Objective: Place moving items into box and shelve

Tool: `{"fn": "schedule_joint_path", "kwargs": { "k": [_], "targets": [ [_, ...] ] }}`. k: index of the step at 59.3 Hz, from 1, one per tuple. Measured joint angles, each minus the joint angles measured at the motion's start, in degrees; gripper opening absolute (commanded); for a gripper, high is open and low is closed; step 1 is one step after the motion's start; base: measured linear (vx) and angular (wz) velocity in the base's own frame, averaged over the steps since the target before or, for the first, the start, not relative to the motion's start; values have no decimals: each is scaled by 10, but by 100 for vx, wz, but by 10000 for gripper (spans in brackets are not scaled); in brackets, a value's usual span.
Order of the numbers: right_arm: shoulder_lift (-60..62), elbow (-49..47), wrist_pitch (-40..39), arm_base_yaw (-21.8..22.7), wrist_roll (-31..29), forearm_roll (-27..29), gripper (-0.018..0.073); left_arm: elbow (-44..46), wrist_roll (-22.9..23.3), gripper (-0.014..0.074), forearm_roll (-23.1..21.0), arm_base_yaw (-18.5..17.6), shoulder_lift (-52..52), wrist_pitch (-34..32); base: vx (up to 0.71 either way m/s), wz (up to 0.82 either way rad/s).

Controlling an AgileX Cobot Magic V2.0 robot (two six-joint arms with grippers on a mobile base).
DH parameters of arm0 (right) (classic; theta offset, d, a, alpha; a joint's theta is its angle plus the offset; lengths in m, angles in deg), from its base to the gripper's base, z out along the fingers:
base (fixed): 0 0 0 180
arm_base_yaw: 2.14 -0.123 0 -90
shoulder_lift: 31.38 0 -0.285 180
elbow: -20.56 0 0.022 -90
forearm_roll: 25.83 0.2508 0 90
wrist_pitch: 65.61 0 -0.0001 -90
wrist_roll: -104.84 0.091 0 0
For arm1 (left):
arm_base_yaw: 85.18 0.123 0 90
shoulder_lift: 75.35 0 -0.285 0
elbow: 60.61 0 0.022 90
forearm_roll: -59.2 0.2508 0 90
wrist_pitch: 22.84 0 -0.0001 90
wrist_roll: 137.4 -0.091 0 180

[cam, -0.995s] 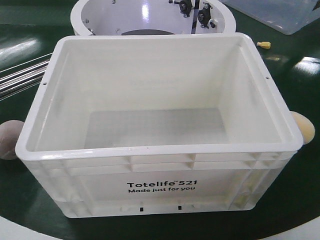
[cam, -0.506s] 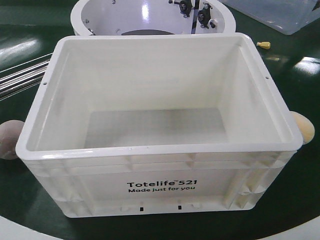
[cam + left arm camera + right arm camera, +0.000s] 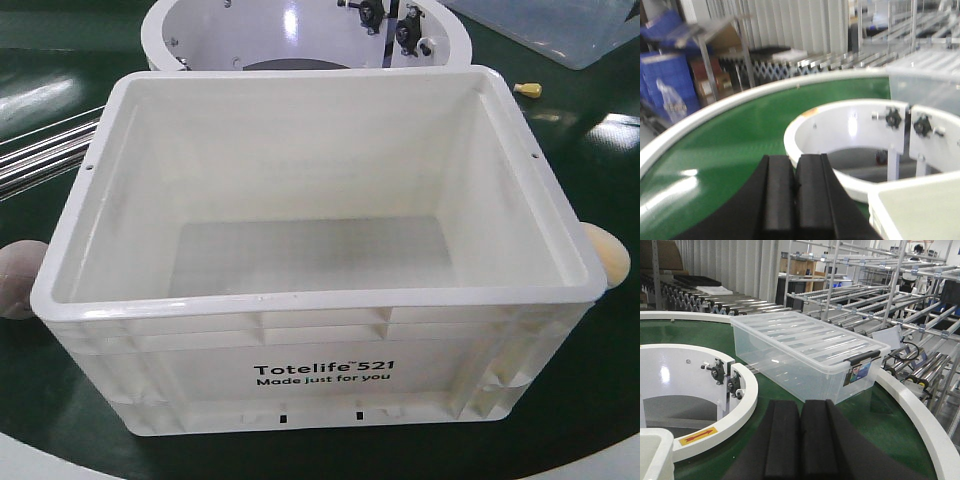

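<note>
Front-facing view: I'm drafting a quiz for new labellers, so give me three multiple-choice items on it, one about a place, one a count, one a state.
1. Relative to the large white plastic crate, where is the pale yellow-cream soft ball?
A) inside it
B) outside it, by its right-hand wall
C) balanced on its rim

2. How many balls show in this view?
A) one
B) two
C) three

3. The crate's inside is:
A) empty
B) half full
C) covered by a lid

Answers:
1 B, the ball peeks out past the rim at the picture's right edge.
2 B, a dull pink ball shows at the left edge as well.
3 A, the top is open and only bare walls and floor show.
</note>
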Motion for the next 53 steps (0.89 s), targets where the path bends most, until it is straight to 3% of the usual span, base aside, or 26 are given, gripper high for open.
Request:
{"fn": "schedule_joint_path", "kwargs": {
  "k": [10,18,36,48,53],
  "targets": [
    [-14,0,-14,0,0,0,440,0,1,439,-13,0,-19,1,0,0],
    [-17,0,-12,0,3,3,562,0,2,468,-18,0,-19,2,0,0],
    [-18,-1,168,0,-10,29,567,0,12,468,-8,0,-19,133,0,0],
    [-63,-27,235,0,-19,33,567,0,153,468,61,0,-32,125,0,0],
    [-108,-53,255,0,-24,34,567,0,177,468,91,0,-60,125,0,0]
  ]
}}
